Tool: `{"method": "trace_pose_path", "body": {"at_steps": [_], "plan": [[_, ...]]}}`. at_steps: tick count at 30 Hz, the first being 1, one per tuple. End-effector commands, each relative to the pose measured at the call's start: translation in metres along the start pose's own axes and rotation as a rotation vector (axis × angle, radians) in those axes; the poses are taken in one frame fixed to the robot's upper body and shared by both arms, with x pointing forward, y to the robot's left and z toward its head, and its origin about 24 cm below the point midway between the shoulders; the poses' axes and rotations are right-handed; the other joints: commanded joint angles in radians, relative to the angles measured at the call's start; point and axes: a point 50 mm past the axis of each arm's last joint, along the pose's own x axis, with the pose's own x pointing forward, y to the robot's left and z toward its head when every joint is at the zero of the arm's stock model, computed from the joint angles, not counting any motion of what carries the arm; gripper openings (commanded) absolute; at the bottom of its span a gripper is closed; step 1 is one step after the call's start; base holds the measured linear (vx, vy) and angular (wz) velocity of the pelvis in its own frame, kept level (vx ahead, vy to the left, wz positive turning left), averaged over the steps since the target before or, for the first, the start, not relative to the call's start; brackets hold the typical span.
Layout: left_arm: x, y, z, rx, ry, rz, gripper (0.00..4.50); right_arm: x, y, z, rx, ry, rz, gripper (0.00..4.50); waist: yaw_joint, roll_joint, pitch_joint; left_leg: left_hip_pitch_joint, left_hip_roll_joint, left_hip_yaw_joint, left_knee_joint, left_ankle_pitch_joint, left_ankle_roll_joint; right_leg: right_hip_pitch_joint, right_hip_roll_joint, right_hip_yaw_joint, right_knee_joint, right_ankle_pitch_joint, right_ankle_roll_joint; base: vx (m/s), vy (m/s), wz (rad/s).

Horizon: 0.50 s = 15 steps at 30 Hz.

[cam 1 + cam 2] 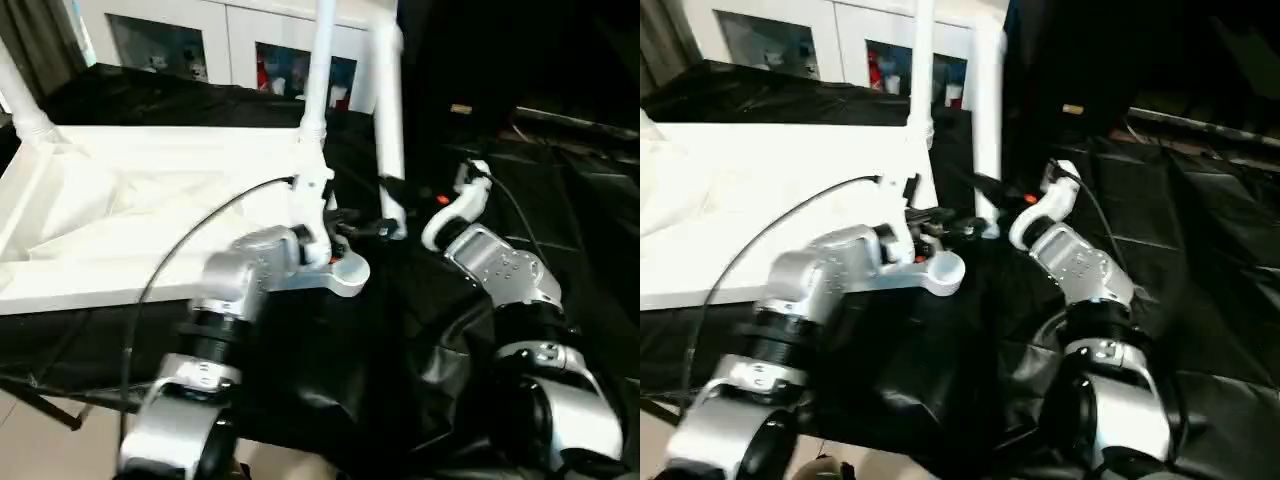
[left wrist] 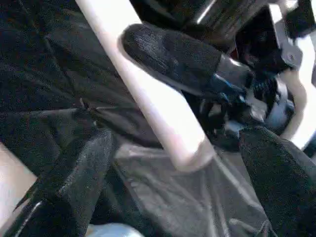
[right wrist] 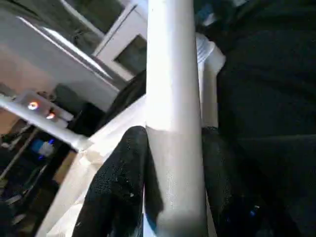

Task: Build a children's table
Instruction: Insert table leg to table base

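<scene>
1. The step in hand looks like fitting a leg: the tabletop [image 1: 150, 215] lies underside up on the black-draped desk [image 1: 560, 190], with two legs already standing in its far corners, one at the far left corner [image 1: 18, 100] and one at the far right corner [image 1: 318, 70].
2. The right pincer [image 3: 173, 182] pinches a free leg [image 1: 390, 120] near its lower end, holding it upright just beside the tabletop's right edge, over the desk.
3. The left pincer [image 2: 163, 123] is spread wide, its fingers [image 2: 173, 54] either side of that leg's end without squeezing it.
4. Next, I judge, the left pincer must close on the leg and the right one let go, before the leg goes to an empty near corner socket.
</scene>
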Motion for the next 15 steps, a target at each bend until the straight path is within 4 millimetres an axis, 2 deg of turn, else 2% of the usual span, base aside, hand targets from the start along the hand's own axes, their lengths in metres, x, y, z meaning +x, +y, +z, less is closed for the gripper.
{"method": "trace_pose_path", "body": {"at_steps": [1, 4, 6, 7, 11, 15], "plan": [[0.002, -0.007, 0.009, -0.048, -0.035, -0.046, 4.50, -0.002, 0.008, 0.009, 0.024, -0.047, 0.023, 1.30, 0.004, 0.006, -0.080, 0.014, 0.027, -0.012, -0.060, -0.108, 0.024, 0.062, -0.075, 0.043, -0.073, -0.060, -0.234, 0.000, 0.000, 0.00], [0.001, -0.012, 0.010, -0.052, -0.037, -0.080, 4.50, -0.001, 0.012, 0.008, 0.034, -0.045, 0.036, 1.30, 0.002, 0.008, -0.080, 0.017, 0.028, -0.011, -0.060, -0.102, 0.023, 0.057, -0.074, 0.043, -0.071, -0.052, -0.232, 0.000, 0.000, 0.00], [0.001, -0.009, 0.009, -0.038, -0.031, -0.050, 4.50, 0.000, 0.015, 0.006, 0.035, -0.039, 0.048, 1.30, 0.002, 0.008, -0.081, 0.014, 0.027, -0.012, -0.059, -0.089, 0.029, 0.059, -0.073, 0.043, -0.070, -0.032, -0.229, 0.000, 0.000, 0.00], [0.001, -0.005, 0.006, -0.025, -0.021, -0.023, 4.50, 0.000, 0.018, 0.005, 0.044, -0.038, 0.063, 1.30, 0.001, 0.002, -0.079, 0.013, 0.026, -0.011, -0.060, -0.090, 0.032, 0.059, -0.074, 0.043, -0.071, -0.040, -0.225, 0.000, 0.000, 0.00], [0.000, -0.001, 0.007, -0.040, -0.038, 0.011, 4.50, 0.001, 0.022, 0.005, 0.047, -0.034, 0.078, 1.30, 0.002, 0.007, -0.079, 0.015, 0.027, -0.012, -0.061, -0.096, 0.022, 0.058, -0.073, 0.044, -0.074, -0.064, -0.208, 0.000, 0.000, 0.00], [-0.007, 0.018, 0.027, -0.125, -0.202, 0.132, 4.50, -0.001, 0.025, 0.003, 0.019, -0.012, 0.099, 1.30, 0.002, 0.007, -0.079, 0.013, 0.023, -0.012, -0.060, -0.096, 0.021, 0.060, -0.072, 0.045, -0.077, -0.060, -0.201, 0.000, 0.000, 0.00]]}}
